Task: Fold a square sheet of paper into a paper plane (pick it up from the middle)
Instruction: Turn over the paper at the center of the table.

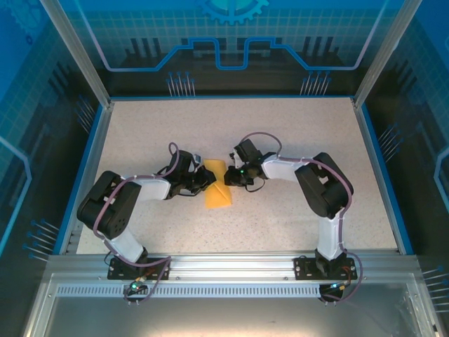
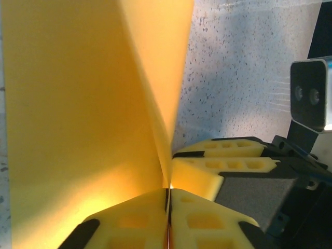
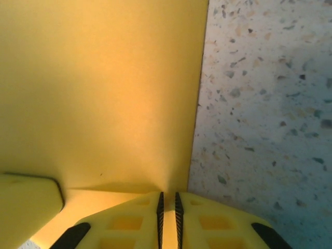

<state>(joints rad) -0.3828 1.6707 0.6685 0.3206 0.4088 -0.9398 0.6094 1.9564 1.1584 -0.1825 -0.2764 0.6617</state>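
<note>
Sheet: We see the sheet (image 1: 216, 189) at the middle of the table (image 1: 302, 140), between the two grippers. It is a rectangle, longer front to back. In the left wrist view two of its faces meet at a sharp fold line that runs down into the jaws.
Left gripper: The left gripper (image 2: 168, 199) is closed, and its jaws meet on the sheet at the foot of that fold.
Right gripper: The right gripper (image 3: 167, 202) has its jaws drawn to a thin slit at the sheet's edge. We judge that it is letting go of the sheet there.
Spacing: The fingers of the two grippers are just beside each other, near the sheet's upper half.
Risk, tear: Only the left grip sits on the thin sheet. If both grip it and the arms pull apart or twist against each other, we expect the paper to rip between them.
Risk, slip: The only pinch is the left gripper's. A sideways tug could free the sheet, and the raised face would drop back.
Risk, skewed crease: If the left grip shifts before the fold is pressed, the crease will run off line and the plane will come out lopsided.
Risk, collision: With the fingers this close, any inward move could knock them together and crumple the sheet.
</note>
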